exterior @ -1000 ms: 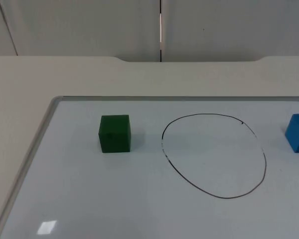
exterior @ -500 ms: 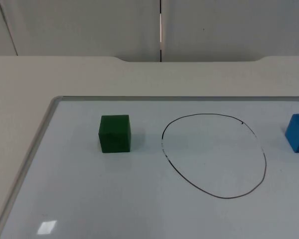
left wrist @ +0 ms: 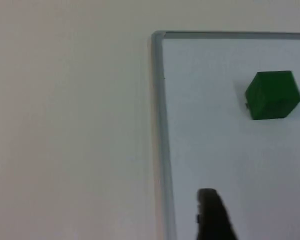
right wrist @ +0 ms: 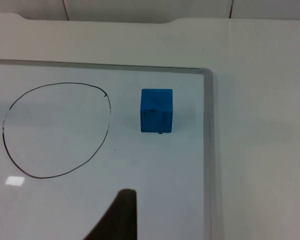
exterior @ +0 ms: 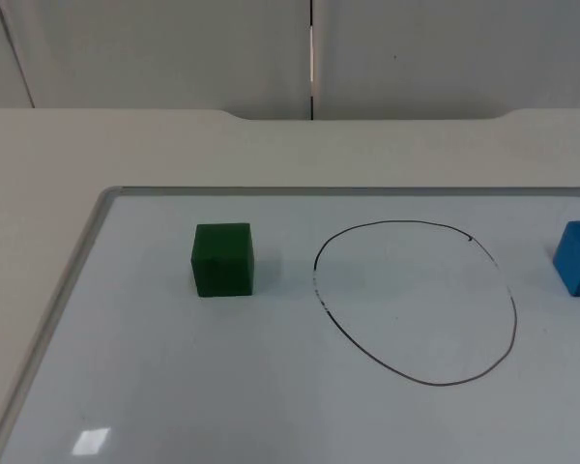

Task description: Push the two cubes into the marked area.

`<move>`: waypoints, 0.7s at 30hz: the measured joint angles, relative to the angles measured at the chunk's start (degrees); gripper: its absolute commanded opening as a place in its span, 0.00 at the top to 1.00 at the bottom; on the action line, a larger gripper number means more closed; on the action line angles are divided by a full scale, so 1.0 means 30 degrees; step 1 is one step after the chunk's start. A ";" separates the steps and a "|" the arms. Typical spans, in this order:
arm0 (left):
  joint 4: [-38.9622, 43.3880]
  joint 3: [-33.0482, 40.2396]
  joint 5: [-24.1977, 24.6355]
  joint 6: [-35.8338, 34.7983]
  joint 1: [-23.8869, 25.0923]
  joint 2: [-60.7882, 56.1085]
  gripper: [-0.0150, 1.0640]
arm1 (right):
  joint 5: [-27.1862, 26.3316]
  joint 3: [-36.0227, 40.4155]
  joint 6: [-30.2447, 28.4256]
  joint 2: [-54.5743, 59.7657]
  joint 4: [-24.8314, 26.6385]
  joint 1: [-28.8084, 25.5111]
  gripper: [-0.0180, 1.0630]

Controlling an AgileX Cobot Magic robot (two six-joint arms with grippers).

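desk (exterior: 39, 155): white, grey wall (exterior: 155, 48) behind
board (exterior: 271, 406): whiteboard flat on desk, metal frame
ring (exterior: 416, 302): black drawn outline mid-board, nothing inside
green cube (exterior: 222, 258): on board, left of ring, outside it, apart from line
blue cube (exterior: 578, 257): on board, right of ring, outside it
left jaws (left wrist: 212, 215): over board near its left frame edge, well apart from green cube; opening: cannot tell
right jaws (right wrist: 117, 217): over board, apart from blue cube; opening: cannot tell

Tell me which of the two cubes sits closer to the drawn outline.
The blue cube: in the top view only a narrow strip of whiteboard separates it from the black outline. The green cube stands slightly farther out.
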 measured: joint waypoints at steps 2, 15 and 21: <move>-0.0716 0.0000 -0.0213 0.0827 0.0000 0.0016 0.75 | 0.0000 0.0000 0.0000 0.0000 0.0000 0.0000 0.01; -0.7580 0.0000 -0.1388 0.6565 0.0000 0.1638 0.84 | 0.0000 0.0000 0.0000 0.0000 0.0000 0.0000 0.01; -0.9812 0.0000 -0.2430 0.8691 0.0000 0.3509 0.84 | 0.0000 0.0000 0.0000 0.0000 0.0000 0.0000 0.01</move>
